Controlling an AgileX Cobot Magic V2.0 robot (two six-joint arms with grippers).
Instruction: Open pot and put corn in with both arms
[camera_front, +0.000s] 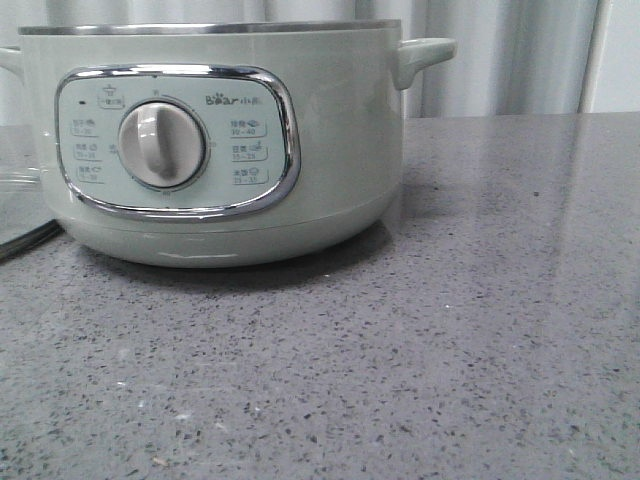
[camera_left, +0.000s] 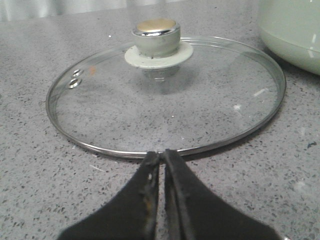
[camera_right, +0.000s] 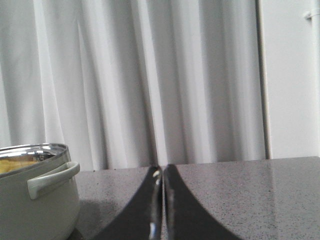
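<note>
The pale grey-green pot (camera_front: 330, 120) stands open on the grey counter, its steel rim bare, dial and "Bear" panel facing me. In the right wrist view the pot (camera_right: 30, 205) is close by and a yellow patch, apparently the corn (camera_right: 11, 164), shows just inside its rim. My right gripper (camera_right: 162, 169) is shut and empty, held level beside the pot's side handle (camera_right: 52, 179). My left gripper (camera_left: 161, 154) is shut and empty, its tips at the near rim of the glass lid (camera_left: 200, 100), which lies flat on the counter beside the pot (camera_left: 295, 30). Neither gripper shows in the front view.
The lid's knob (camera_left: 156, 31) stands upright at its centre. Part of the glass lid (camera_front: 15, 185) shows to the left of the pot. White curtains (camera_right: 150, 75) hang behind the counter. Grey counter (camera_front: 480, 340) stretches to the right and front.
</note>
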